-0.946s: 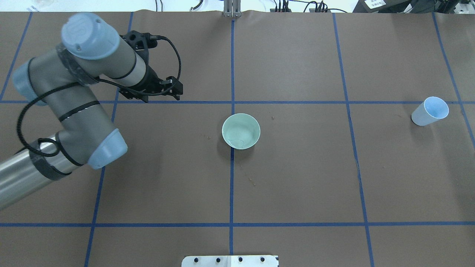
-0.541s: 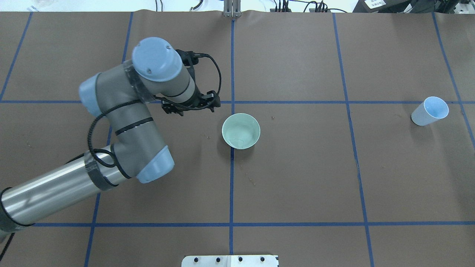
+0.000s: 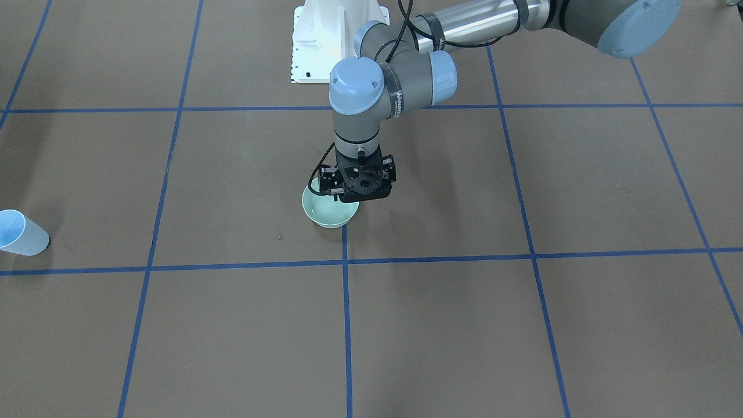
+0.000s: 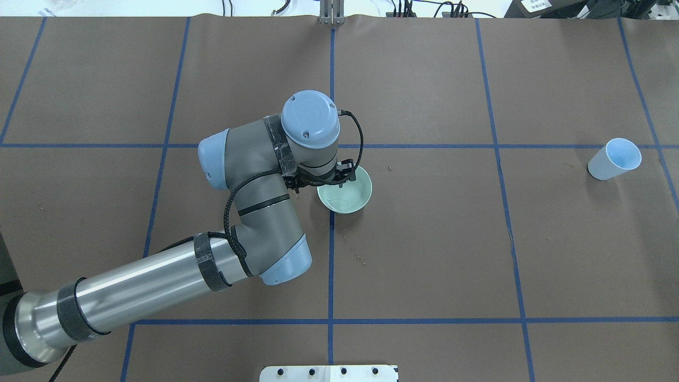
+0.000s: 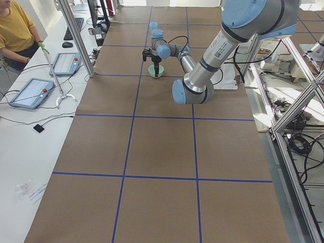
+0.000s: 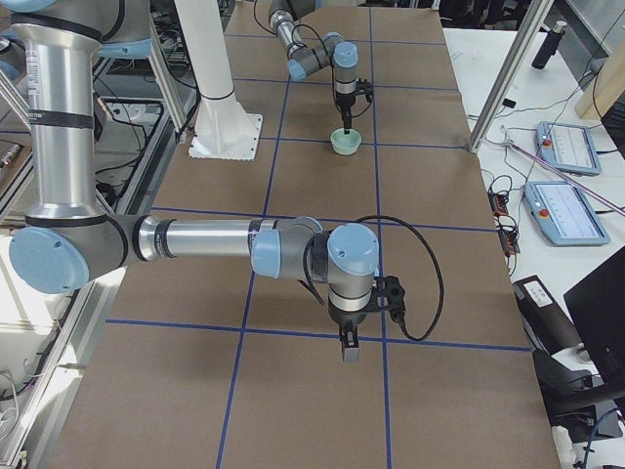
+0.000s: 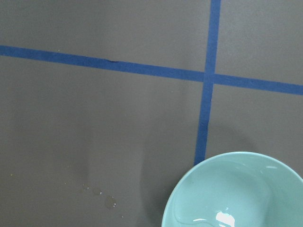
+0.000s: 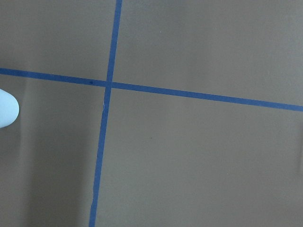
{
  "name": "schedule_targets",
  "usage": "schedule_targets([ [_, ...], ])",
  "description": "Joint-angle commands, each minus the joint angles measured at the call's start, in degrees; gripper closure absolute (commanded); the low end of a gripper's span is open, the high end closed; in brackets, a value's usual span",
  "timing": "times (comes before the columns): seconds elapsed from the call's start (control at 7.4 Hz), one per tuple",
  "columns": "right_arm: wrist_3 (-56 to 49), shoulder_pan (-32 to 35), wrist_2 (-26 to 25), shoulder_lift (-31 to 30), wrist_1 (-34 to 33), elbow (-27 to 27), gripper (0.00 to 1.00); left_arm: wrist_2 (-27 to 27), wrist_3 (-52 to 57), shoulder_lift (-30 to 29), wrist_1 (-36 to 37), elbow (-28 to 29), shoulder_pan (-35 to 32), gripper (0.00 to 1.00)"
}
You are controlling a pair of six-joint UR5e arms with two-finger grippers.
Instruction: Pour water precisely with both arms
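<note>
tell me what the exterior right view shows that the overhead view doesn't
Only exterior right: the right arm, the right end effector pointing down at the table, and touchscreen pendants on a side bench.
Only overhead: the light blue cup on the robot's right side of the table.
Both: the left arm reaching over the green bowl at the table's centre.

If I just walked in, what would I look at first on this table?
The big grey left arm first: it bends over the middle of the table, its gripper right over a green bowl with a little water in it. Then a light blue cup, alone far off near the table's right end.
</note>
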Motion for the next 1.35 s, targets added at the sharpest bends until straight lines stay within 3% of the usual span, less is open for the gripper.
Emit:
schedule_targets([
  [0.0, 0.00, -0.05, 0.00, 0.00, 0.00, 0.01, 0.00, 0.02, 0.95, -0.15, -1.07, 0.94, -0.02, 0.16],
  [0.27, 0.00, -0.05, 0.00, 0.00, 0.00, 0.01, 0.00, -0.25, 3.24, -0.06, -1.25, 0.85, -0.02, 0.45],
  [0.54, 0.00, -0.05, 0.00, 0.00, 0.09, 0.09, 0.00, -0.42, 4.12, -0.15, -1.43, 0.59, -0.11, 0.64],
  [1.22, 0.00, -0.14, -0.09, 0.00, 0.09, 0.09, 0.00, -0.42, 4.83, 0.20, -3.18, 0.68, -0.29, 0.66],
])
